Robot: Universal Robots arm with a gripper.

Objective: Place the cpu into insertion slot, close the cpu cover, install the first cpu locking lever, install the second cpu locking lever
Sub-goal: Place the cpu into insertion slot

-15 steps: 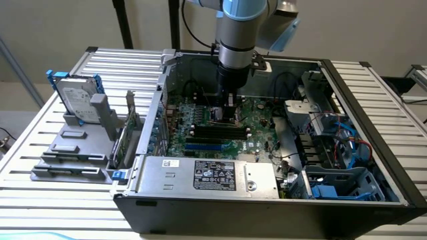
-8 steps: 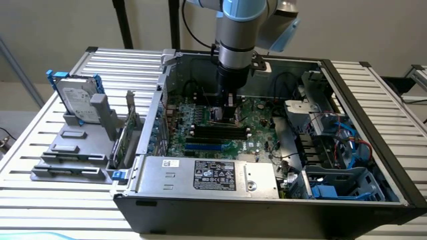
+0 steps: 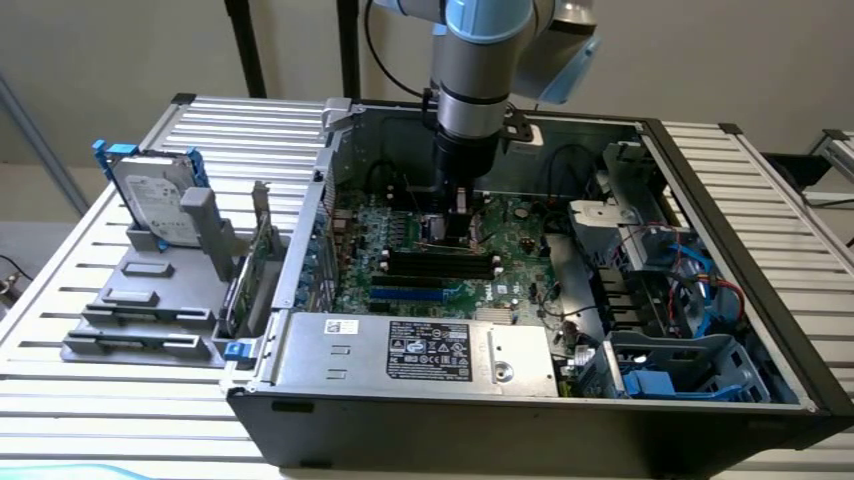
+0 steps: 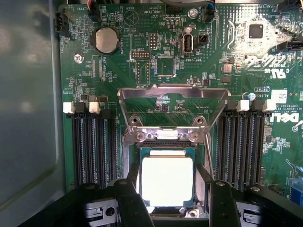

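The cpu [image 4: 166, 182], a pale square chip, lies flat inside the insertion slot [image 4: 200, 179] on the green board [image 4: 113, 85]. The cpu cover [image 4: 173, 91], a silver frame, stands swung back from the slot on its hinge. My gripper [image 4: 169, 182] is open, with its two black fingers [image 4: 130, 203] close against the chip on each side. In the exterior view my gripper [image 3: 455, 228] reaches straight down into the open computer case, just above the middle of the board [image 3: 514, 260], and hides the slot.
Long black memory slots [image 4: 90, 146] flank the socket on both sides. A coin battery [image 4: 106, 40] sits beyond the cover. The power supply box [image 3: 414, 350], a blue drive cage [image 3: 681, 370] and the case walls hem in the board. A hard drive [image 3: 154, 195] stands outside on the exterior view's left.
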